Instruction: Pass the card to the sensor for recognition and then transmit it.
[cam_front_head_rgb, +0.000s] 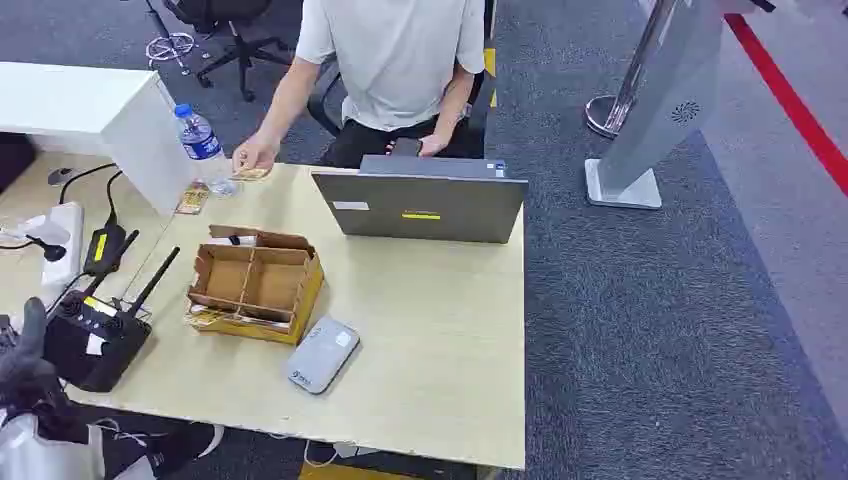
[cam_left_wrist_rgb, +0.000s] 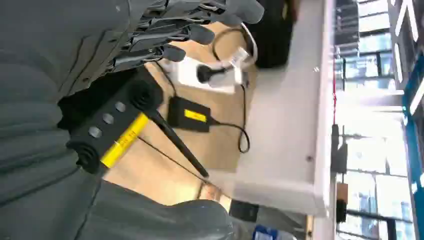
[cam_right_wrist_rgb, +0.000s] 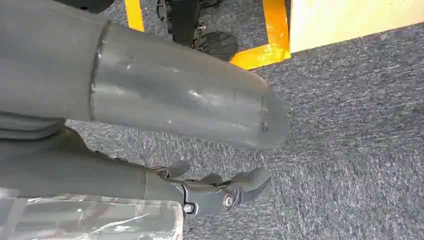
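Here, a grey card sensor (cam_front_head_rgb: 323, 355) lies on the wooden table (cam_front_head_rgb: 440, 340), just in front of a cardboard box (cam_front_head_rgb: 256, 284). Beyond the box, a person's hand (cam_front_head_rgb: 252, 156) rests on a card (cam_front_head_rgb: 252, 174). Left hand (cam_left_wrist_rgb: 165, 30) and right hand (cam_right_wrist_rgb: 200, 155) hold nothing, fingers loosely apart.

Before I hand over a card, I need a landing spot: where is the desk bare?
Bare: the stretch between the laptop, the grey sensor and the desk's right edge. Crowded: the left side, with the cardboard box, black radio unit, cables and water bottle.
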